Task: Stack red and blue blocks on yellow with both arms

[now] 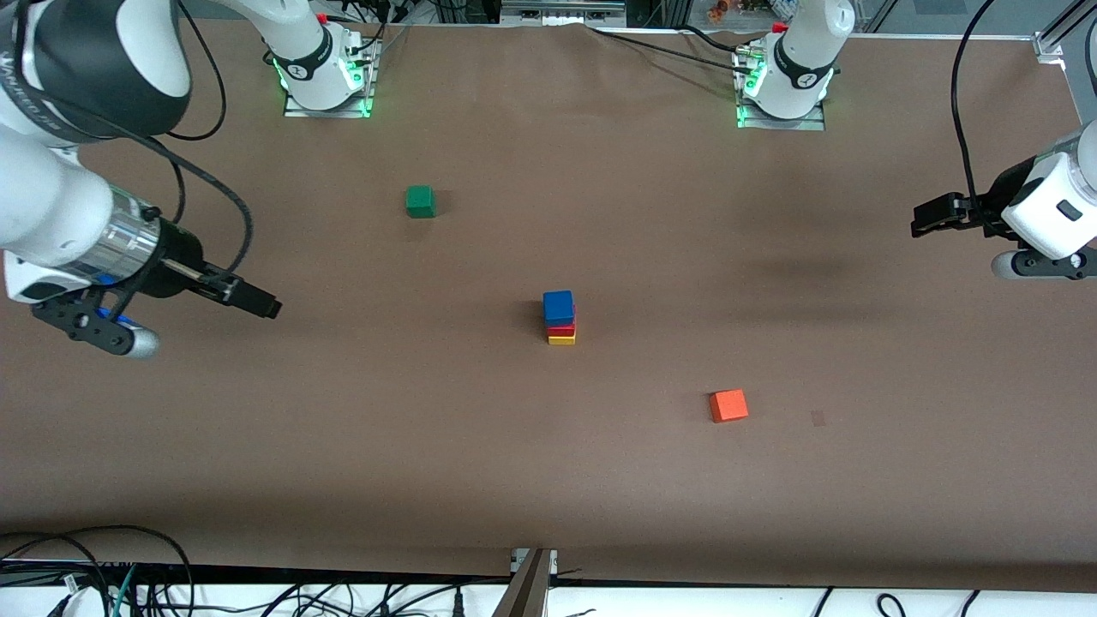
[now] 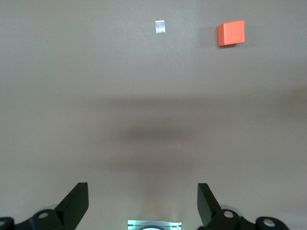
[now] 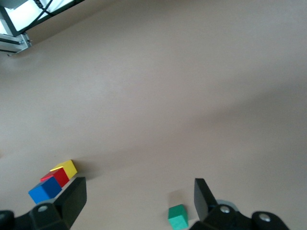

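Note:
The blue block (image 1: 558,306) sits on the red block (image 1: 562,329), which sits on the yellow block (image 1: 562,340), a three-cube stack in the middle of the table. The stack also shows in the right wrist view: blue (image 3: 44,189), red (image 3: 58,176), yellow (image 3: 67,167). My right gripper (image 1: 266,306) is open and empty, in the air toward the right arm's end of the table, well apart from the stack; its own view shows the jaws wide (image 3: 139,187). My left gripper (image 1: 921,218) is open and empty over the left arm's end (image 2: 143,191).
A green cube (image 1: 420,201) lies farther from the front camera than the stack, and shows in the right wrist view (image 3: 177,216). An orange-red cube (image 1: 728,405) lies nearer, toward the left arm's end (image 2: 230,33). A small tape mark (image 1: 818,418) is beside it.

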Available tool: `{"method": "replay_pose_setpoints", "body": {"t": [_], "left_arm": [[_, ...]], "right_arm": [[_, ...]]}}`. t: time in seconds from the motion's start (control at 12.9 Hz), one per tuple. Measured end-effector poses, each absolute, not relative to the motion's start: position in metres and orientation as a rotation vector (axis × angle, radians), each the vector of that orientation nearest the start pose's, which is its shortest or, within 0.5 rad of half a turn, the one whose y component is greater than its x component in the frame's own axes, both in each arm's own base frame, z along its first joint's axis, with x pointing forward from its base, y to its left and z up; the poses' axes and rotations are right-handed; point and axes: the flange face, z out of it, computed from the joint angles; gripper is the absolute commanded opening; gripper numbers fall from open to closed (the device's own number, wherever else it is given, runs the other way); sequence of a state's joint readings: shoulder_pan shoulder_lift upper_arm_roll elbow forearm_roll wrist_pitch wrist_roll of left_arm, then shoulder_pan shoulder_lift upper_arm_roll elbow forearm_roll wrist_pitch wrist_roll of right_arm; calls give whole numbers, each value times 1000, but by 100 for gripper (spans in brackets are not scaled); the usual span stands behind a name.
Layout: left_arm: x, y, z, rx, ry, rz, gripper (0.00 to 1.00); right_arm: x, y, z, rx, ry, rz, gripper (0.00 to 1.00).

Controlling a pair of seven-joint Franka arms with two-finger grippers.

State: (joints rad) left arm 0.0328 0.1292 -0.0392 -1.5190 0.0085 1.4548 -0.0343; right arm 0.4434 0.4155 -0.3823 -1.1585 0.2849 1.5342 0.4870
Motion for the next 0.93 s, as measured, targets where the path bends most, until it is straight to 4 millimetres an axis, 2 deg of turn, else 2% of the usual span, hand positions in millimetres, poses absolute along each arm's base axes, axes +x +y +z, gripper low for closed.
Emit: {"method": "replay_pose_setpoints", "body": {"t": [0.31, 0.54, 0.93], "left_arm": [[578, -2, 566, -3119, -42, 302, 100], [578, -3, 567, -3119, -40, 302, 100], [578, -4, 566, -3119, -36, 302, 100]], "right_arm": [[646, 97, 568, -2977, 538, 156, 100], [632, 60, 549, -2966, 444, 186, 100], [601, 58, 521, -3078, 259, 87, 100]]}}
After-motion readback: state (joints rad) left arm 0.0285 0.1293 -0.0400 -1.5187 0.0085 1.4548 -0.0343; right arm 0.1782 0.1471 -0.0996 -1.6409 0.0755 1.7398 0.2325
